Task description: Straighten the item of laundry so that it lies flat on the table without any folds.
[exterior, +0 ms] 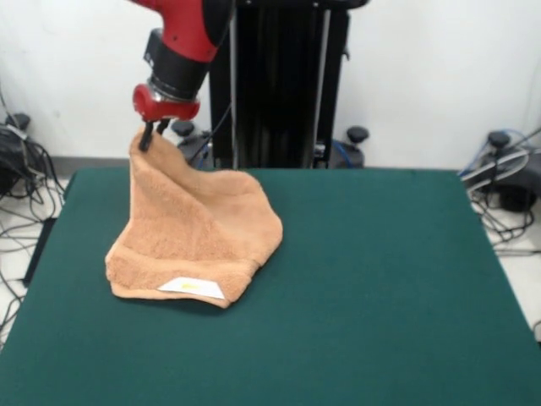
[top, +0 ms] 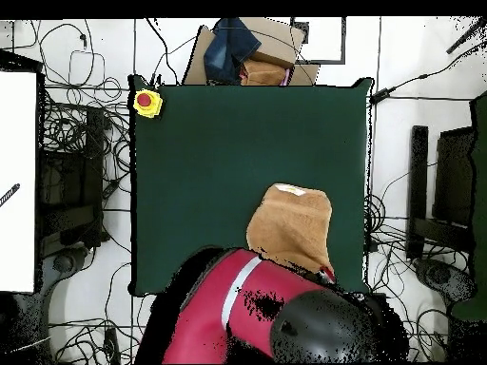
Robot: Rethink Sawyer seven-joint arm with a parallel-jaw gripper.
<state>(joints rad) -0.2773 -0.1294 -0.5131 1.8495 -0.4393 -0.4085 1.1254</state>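
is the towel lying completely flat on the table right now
No: in the front view the gripper holds one corner of the towel up in the air, so the cloth hangs in a tent shape with only its lower edge on the table.

no legible txt, white label (exterior: 192,288) on towel (exterior: 190,233) unreadable

A small peach-orange terry cloth towel (exterior: 190,233) looks soft and nubby, its looped pile matt and slightly rough. A flatter woven band runs near its lower edge, where a small smooth white label (exterior: 191,288) lies. The large dark green surface (exterior: 380,288) under it has a felt-like cover, matt and even. The robot's red arm casing (exterior: 190,30) is smooth, glossy plastic, and the black gripper (exterior: 153,133) below it appears dull.
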